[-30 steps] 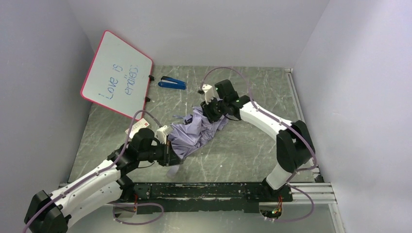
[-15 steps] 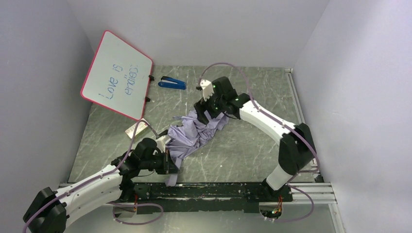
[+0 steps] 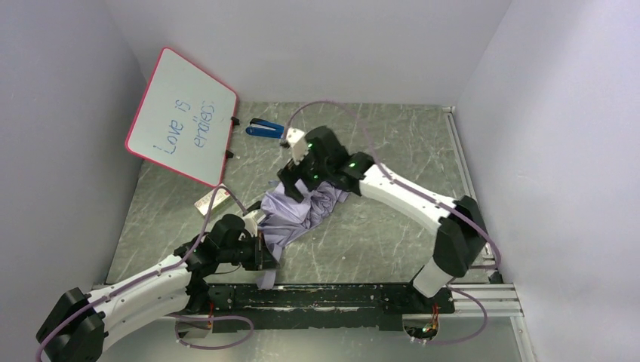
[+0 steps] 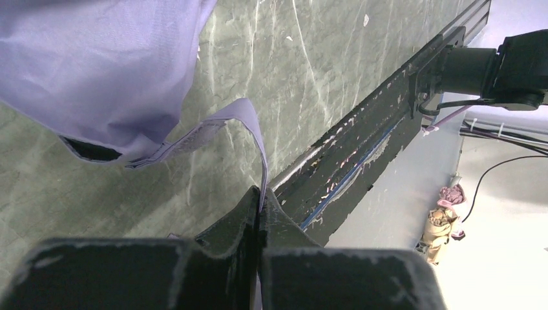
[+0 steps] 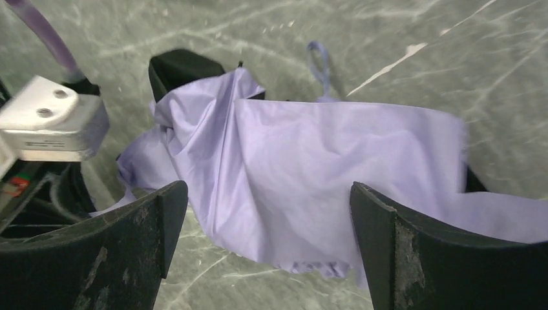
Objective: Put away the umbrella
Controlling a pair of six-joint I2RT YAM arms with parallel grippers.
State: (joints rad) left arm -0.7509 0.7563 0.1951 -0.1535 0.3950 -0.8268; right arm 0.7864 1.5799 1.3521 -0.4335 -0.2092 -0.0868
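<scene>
**Now: left gripper (image 3: 262,254) clenched on the umbrella (image 3: 300,211) strap, right gripper (image 3: 291,185) spread above the canopy**

At the near edge of the table (image 3: 392,234) runs a scuffed black rail (image 3: 340,296), with both arm bases bolted along it. Just beyond the rail, left of centre, sits the left gripper with its jaws pressed tight together. The left wrist view shows a narrow lilac strap (image 4: 223,126) running from the canopy hem down into the seam between the two black fingers (image 4: 239,216), so the claw is grasping the umbrella by that strap.

The umbrella lies crumpled on the green marbled table near the middle, stretching from the left gripper back towards the right one. Its pale lilac side faces up in loose folds, and black lining peeks out at a few edges. In the right wrist view a small lilac loop (image 5: 318,59) rests on the table just past the fabric.

The right gripper hangs over the far end of the canopy. Its two fingers stand wide apart with nothing between them, the fabric lying below.

Left of the umbrella a small card or box (image 3: 207,202) lies on the table. Farther back is a blue stapler (image 3: 268,128), and at the far left a pink-framed whiteboard (image 3: 183,115) with blue handwriting leans against the wall.
</scene>
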